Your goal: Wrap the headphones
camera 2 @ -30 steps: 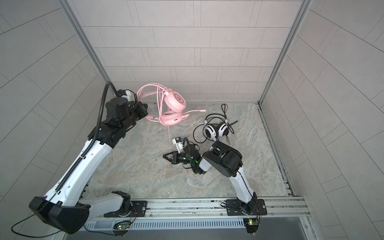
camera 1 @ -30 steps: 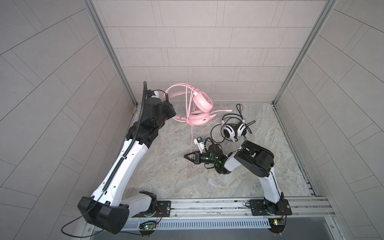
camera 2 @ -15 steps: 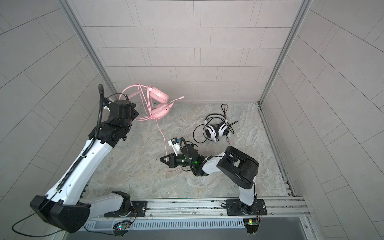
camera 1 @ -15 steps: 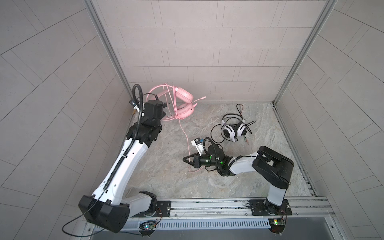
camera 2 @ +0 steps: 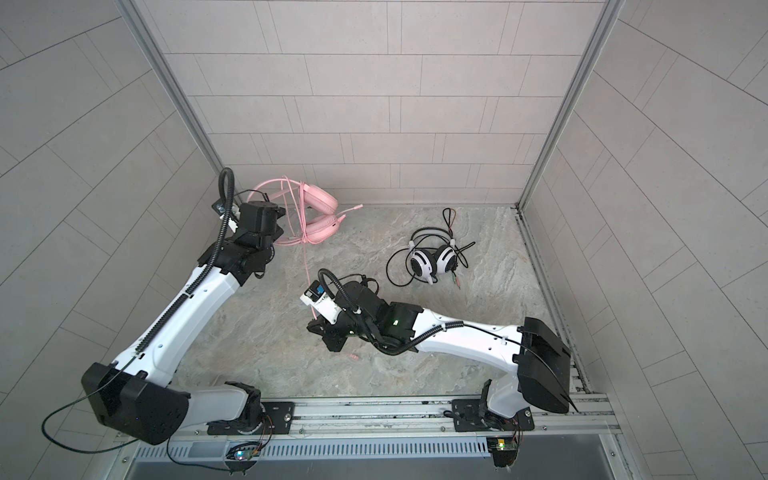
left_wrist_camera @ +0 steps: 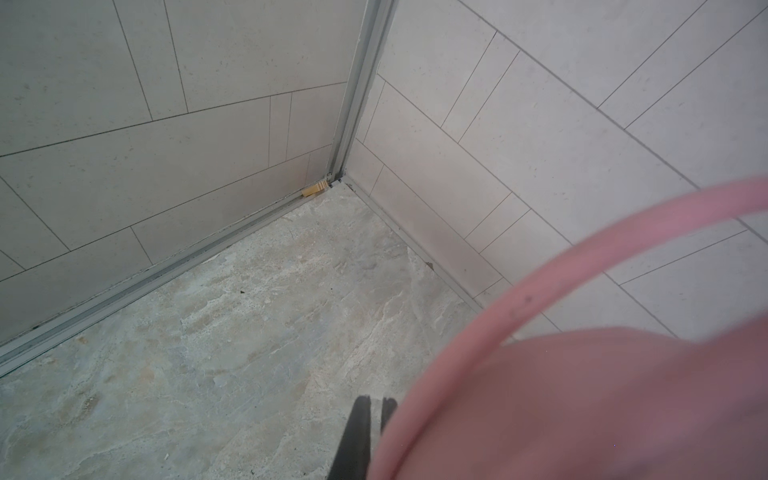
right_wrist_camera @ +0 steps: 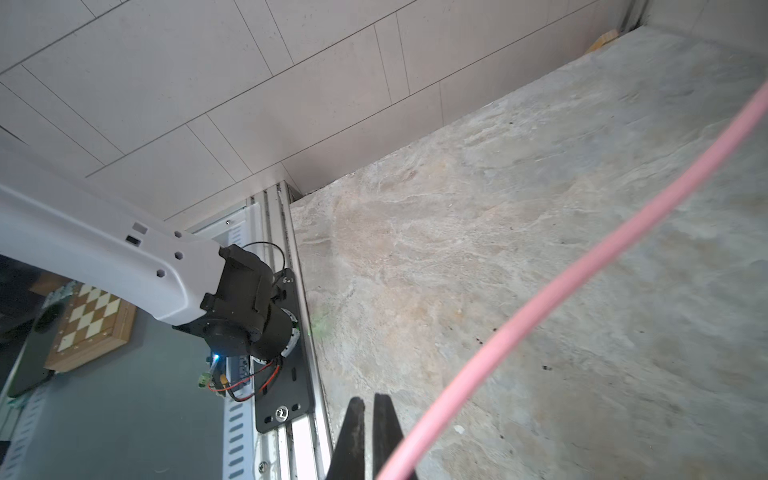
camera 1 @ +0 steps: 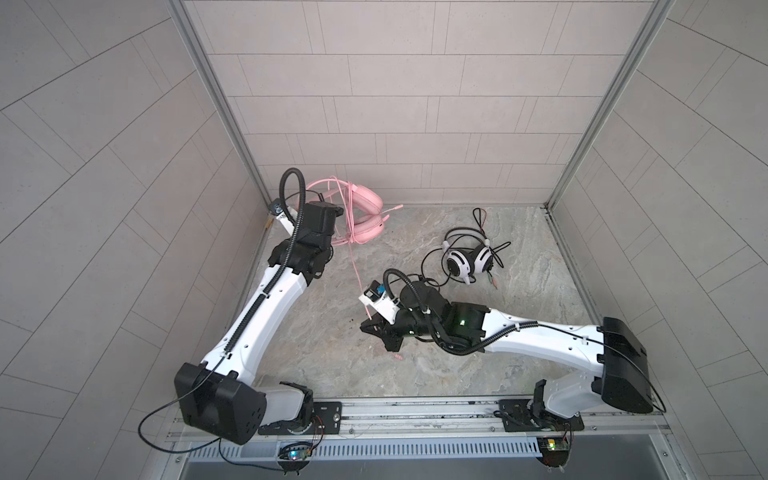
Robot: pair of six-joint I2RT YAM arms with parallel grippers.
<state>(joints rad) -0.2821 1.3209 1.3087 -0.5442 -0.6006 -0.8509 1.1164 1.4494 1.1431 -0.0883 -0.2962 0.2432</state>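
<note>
Wrist views: right gripper [right_wrist_camera: 368, 401] pinches cable [right_wrist_camera: 582, 274] taut for winding; left gripper [left_wrist_camera: 376, 401] clamps pink headset [camera 1: 368, 203] by worktop's [camera 1: 332, 332] far-left corner.

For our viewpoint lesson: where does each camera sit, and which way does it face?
Top views: high at the front, looking down at floor and back wall; both arms show.
Left wrist: faces the back-left corner; left claw, pink headset.
Right wrist: faces the left arm's base; right claw, cable.
Shared: both wrist views show that corner's wedge.
</note>
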